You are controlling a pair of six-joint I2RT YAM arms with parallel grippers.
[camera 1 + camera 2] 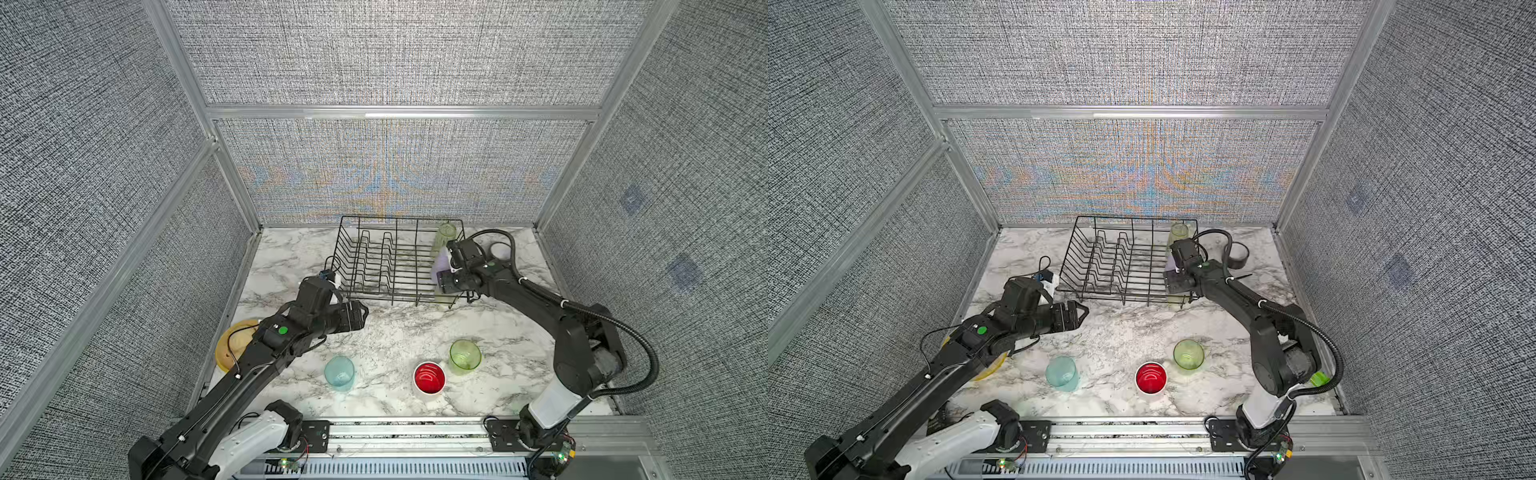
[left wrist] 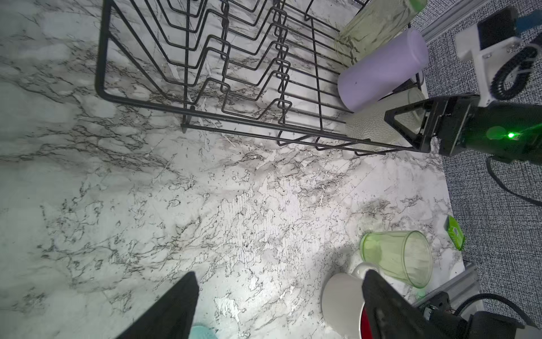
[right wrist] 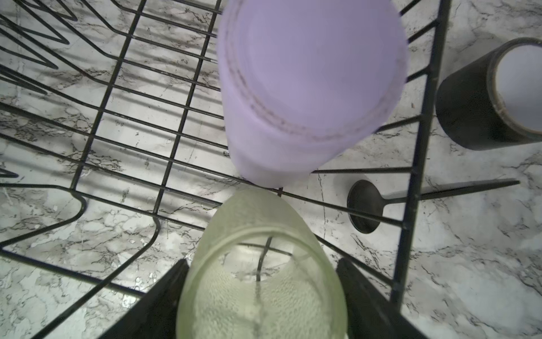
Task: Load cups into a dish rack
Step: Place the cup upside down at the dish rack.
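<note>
Setting pale yellow-green frosted plastic tumbler (image 3: 258, 302) into black wire dish rack (image 3: 422, 146), in corner nearest right gripper (image 3: 261, 260). Fingers flank tumbler closely on both sides; clamped or already let go, cannot tell. Tumbler's long axis tilted, running forward from between fingers toward opaque lilac tumbler (image 3: 308, 73) just ahead; mouth end unclear. Left gripper (image 2: 280, 273) wide open, empty, above marble tabletop (image 2: 205, 190). Next move likely: spread fully, back out without nudging lilac tumbler. White red-lined mug (image 2: 340, 302) waits just beside clear green tumbler.

No legible text anywhere; perhaps a printed label on the green packet (image 2: 454, 236), too blurred.
</note>
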